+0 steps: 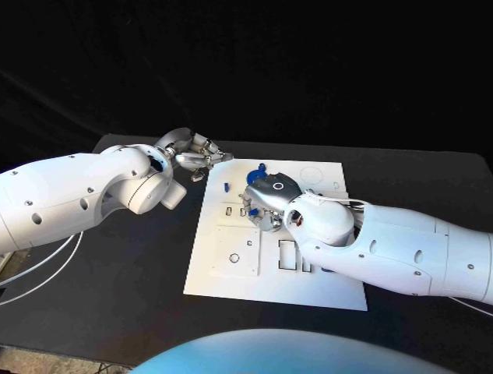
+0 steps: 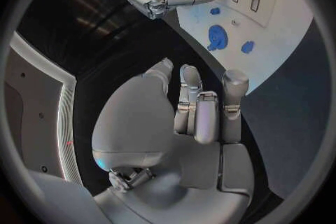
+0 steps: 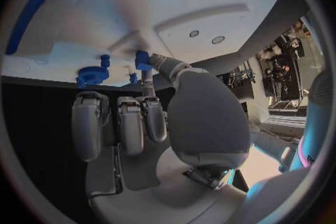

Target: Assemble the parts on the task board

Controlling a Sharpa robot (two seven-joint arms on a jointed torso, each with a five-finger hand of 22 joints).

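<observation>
We see the right robot hand (image 1: 266,204) over the task board (image 1: 271,284), pinching a small blue part (image 3: 142,60) in its fingertips; the left robot hand (image 1: 192,153) hovers empty, fingers loosely curled, off the board's far-left corner. Risk, we judge: the narrow pinch lets the part tilt and jam. The black counter (image 1: 111,288) sits against a dark backdrop.

The black table (image 1: 111,296) carries the white task board (image 1: 258,273).
</observation>
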